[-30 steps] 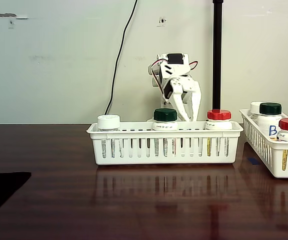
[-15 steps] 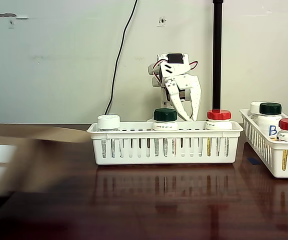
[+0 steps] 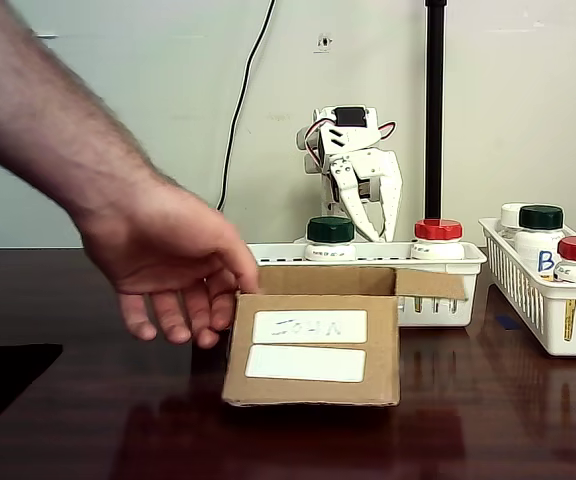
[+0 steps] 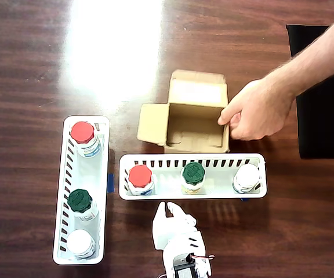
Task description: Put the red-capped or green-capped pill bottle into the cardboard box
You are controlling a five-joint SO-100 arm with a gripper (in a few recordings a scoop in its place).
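On the dark wooden table [image 4: 33, 69] I count two white slotted baskets, six bottles and one cardboard box [image 3: 313, 340]. In the overhead view, the long basket [image 4: 192, 161] lying crosswise just ahead of me holds three bottles in a row: the pill bottle [image 4: 140, 176] with its red cap at the left end, a green-capped bottle [image 4: 193, 174] in the middle and a white-capped bottle [image 4: 247, 177] at the right end. A second basket [image 4: 66, 191] stands lengthwise at the left and holds three more — a red-capped one [image 4: 83, 134], a green-capped one [image 4: 79, 201] and a white-capped one [image 4: 80, 242].

The cardboard box sits open just beyond the long basket, its flaps spread, its inside bare, and two white labels on its front in the fixed view. A person's hand [image 4: 258, 110] reaches in from the right of the overhead view, fingers at the box's right wall.

My gripper [image 3: 376, 205] hangs behind the long basket in the fixed view, pointing down between the green and red caps and above them — its two white fingers are parted and hold nothing. My arm is reaching down in front of its base.
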